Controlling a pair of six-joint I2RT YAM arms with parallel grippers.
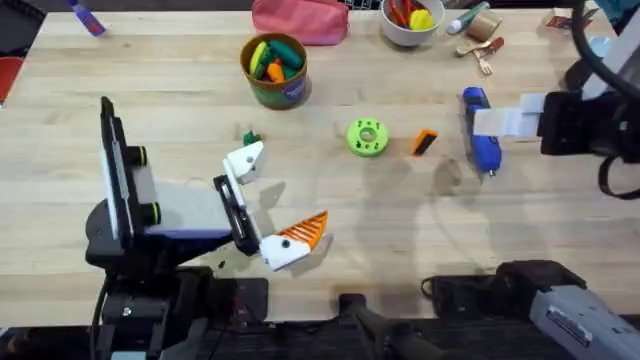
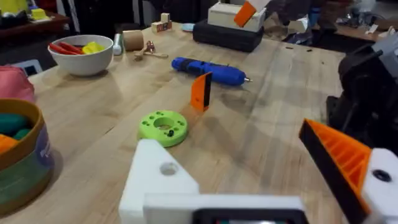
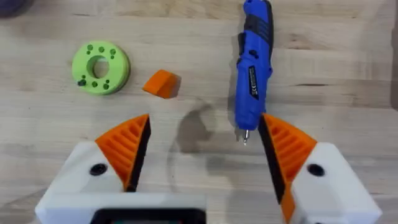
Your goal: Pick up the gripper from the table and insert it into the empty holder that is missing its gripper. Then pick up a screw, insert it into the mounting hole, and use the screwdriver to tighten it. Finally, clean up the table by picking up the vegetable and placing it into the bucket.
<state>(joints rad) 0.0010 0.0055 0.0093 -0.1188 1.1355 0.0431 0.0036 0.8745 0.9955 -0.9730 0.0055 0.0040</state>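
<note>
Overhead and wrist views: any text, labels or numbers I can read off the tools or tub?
None legible.
Screwdriver: a dark label strip on its body, print too small to read.
Bucket: a blue-purple label, blurred.
Right arm: a grey sticker on the casing, unreadable.

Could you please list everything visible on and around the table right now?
Gripper: one, orange, mid-table beside the disc.
Disc: one, lime green, mid-table.
Screwdriver: one, blue, right of the orange piece.
Vegetable: one, small, green, near the left gripper.
Bucket: one, olive with blue label, far centre-left, holding toy vegetables.
Bowl: one, white, far edge, holding toys.
Pouch: one, pink, far edge.
Holder: one, white, bare finger of the left gripper.
Left gripper: open, one orange tip.
Right gripper: open, over the screwdriver.
</note>
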